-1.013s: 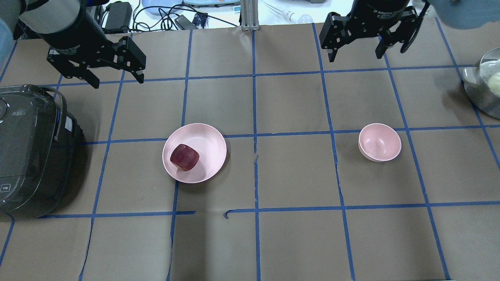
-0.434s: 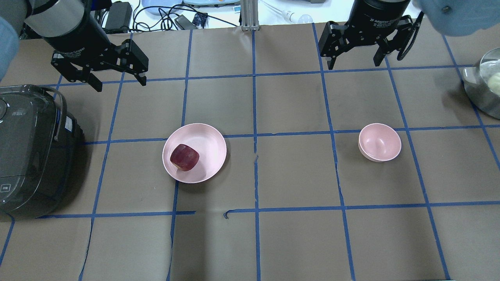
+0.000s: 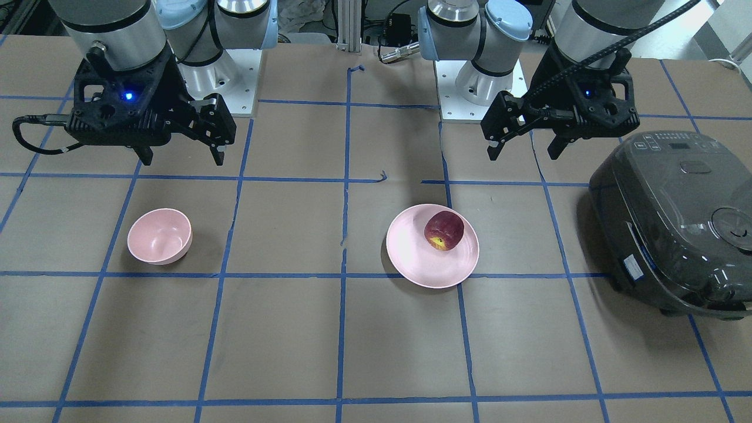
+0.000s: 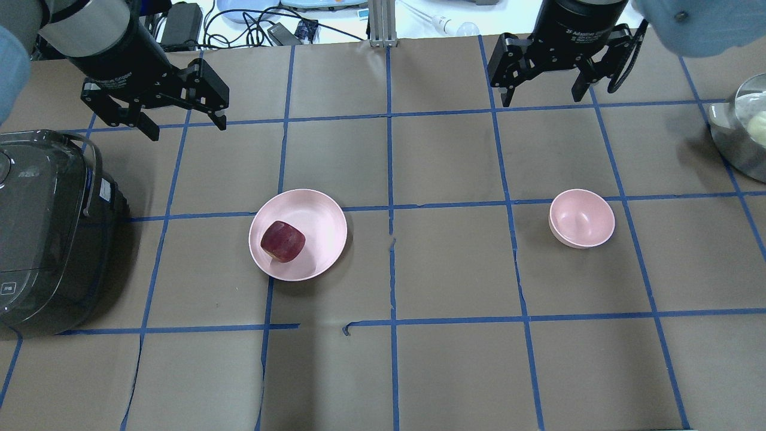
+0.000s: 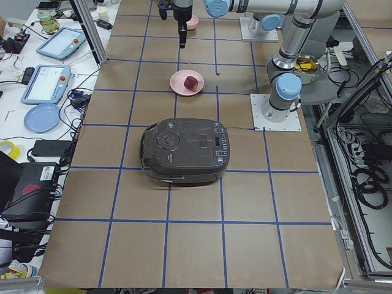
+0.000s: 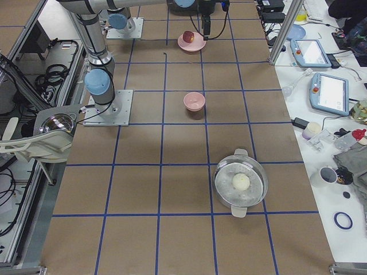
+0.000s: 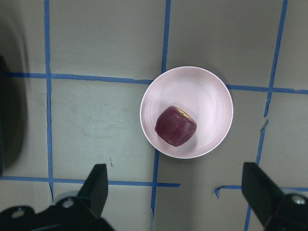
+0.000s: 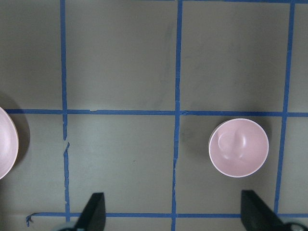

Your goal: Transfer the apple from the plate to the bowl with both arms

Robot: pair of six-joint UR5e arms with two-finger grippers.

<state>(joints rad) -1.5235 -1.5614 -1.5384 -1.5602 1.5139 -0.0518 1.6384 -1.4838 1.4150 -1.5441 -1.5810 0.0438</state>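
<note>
The dark red apple lies on the flat pink plate, toward its left side; both also show in the front view, the apple on the plate, and in the left wrist view, the apple on the plate. The small pink bowl stands empty to the right, and shows in the right wrist view. My left gripper is open and empty, high above the table behind and left of the plate. My right gripper is open and empty, high behind the bowl.
A dark rice cooker stands at the table's left edge, close to the left arm. A steel pot holding a pale ball sits at the right edge. Cables and devices lie beyond the table's far edge.
Both grippers have come down slightly. Apple, plate and bowl have not moved.
</note>
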